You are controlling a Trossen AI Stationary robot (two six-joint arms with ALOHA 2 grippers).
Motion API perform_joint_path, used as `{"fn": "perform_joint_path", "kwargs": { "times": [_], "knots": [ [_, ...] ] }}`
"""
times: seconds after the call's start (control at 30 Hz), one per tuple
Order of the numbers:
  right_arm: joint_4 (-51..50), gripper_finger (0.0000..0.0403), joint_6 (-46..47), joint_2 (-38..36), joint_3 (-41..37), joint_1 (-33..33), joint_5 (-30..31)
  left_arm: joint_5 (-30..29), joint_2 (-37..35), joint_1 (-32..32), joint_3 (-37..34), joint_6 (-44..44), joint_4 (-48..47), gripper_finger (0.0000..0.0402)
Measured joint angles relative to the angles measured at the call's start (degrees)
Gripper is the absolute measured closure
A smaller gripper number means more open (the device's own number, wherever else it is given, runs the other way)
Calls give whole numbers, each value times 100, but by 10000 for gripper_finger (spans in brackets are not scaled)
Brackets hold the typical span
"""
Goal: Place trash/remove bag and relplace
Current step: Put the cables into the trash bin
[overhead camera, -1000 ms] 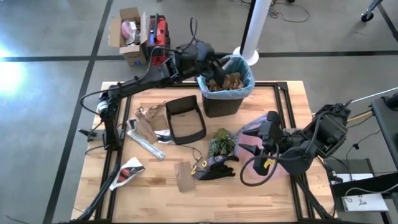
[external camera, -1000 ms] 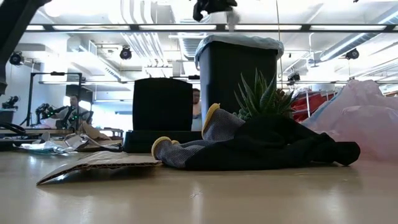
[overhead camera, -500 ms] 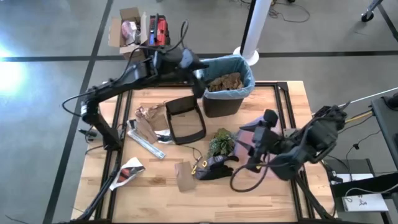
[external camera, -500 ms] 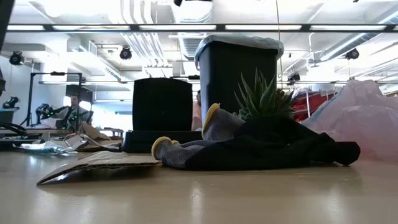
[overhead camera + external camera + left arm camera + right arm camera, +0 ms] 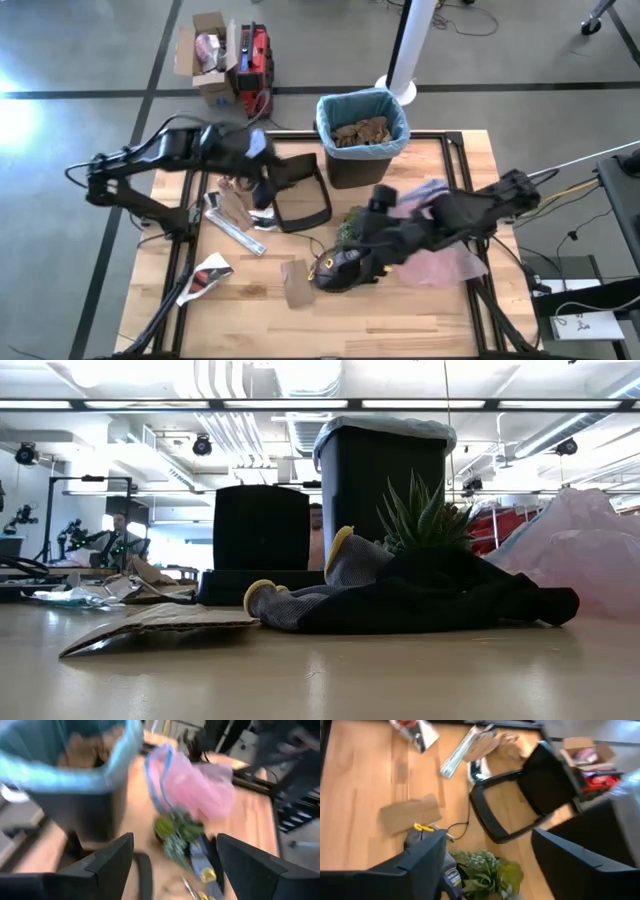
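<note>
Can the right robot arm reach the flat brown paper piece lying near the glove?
Probably yes. The right gripper, fingers open, hovers over the black-and-yellow glove, and the flat brown paper piece lies uncovered on the wooden table just beside it, with nothing between them.

You are in a robotics lab.
Your wooden worktable (image 5: pixel 400 320) stands on a grey concrete floor (image 5: pixel 80 40); ceiling strip lights (image 5: pixel 250 404), exposed ducts (image 5: pixel 225 390) and camera tripods (image 5: pixel 50 510) fill the room behind.
</note>
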Motion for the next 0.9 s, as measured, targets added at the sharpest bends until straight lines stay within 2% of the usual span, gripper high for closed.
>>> {"fn": "perform_joint_path", "kwargs": {
  "times": [0.2,0.33,0.47,0.63,0.7,0.9],
  "knots": [
    [1071,44,-1113,461,-774,-285,-642,-1,-1042,-853,-1894,-1172,358,145],
    [1316,29,-1426,1001,-918,-426,-1337,-4,-1554,-1540,-3070,-2001,1162,153],
    [1372,29,-1634,1657,-660,-593,-1508,-2,-1748,-2188,-4015,-2568,2158,161],
    [1469,36,-2397,2370,-309,-839,-1515,6,-1755,-2727,-4754,-3210,3452,170],
    [1500,40,-2672,2602,-229,-953,-1707,7,-1734,-2872,-4913,-3458,3783,174],
    [1591,67,-3094,3139,-163,-1281,-2014,4,-1620,-3213,-5077,-3967,3802,184]
  ]
}}
